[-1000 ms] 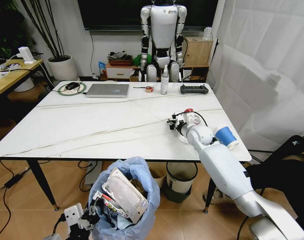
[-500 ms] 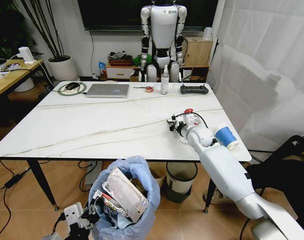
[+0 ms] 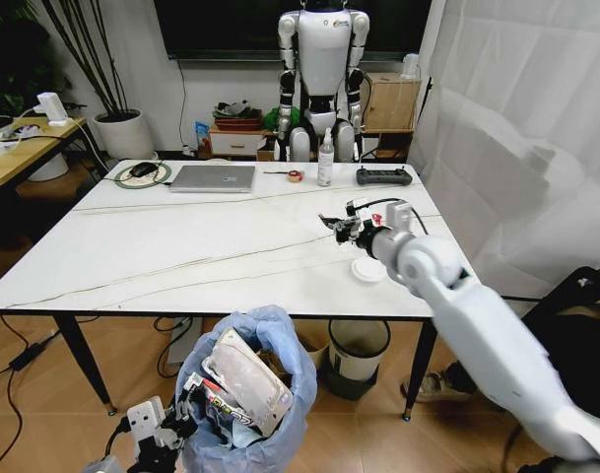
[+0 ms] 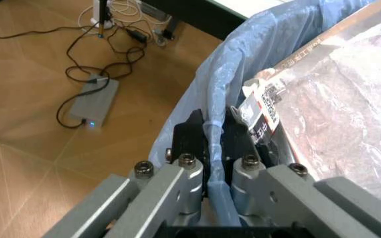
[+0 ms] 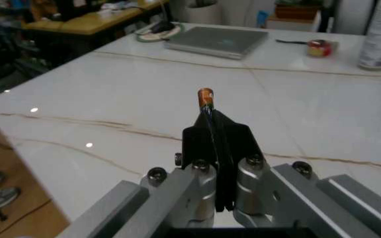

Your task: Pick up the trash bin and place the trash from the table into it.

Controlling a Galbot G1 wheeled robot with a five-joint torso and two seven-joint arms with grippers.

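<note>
Blue bag plastic is pinched by the left gripper, keeping the trash bin raised beside the table; the right gripper clamps a thin wrapper (lifted above the tabletop for carrying).

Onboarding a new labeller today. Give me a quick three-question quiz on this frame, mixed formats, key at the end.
1. True or false: the left gripper is shut on the trash bin, pinching its bag-lined rim.
2. Multiple choice: the right gripper is
A. open above the laptop
B. shut on a thin piece of trash, raised over the table
C. resting inside the bin
3. Fill in: on the table near the right arm lies a small round white ____.

Key:
1. True.
2. B.
3. Lid. It lies flat near the table's front edge.
</note>
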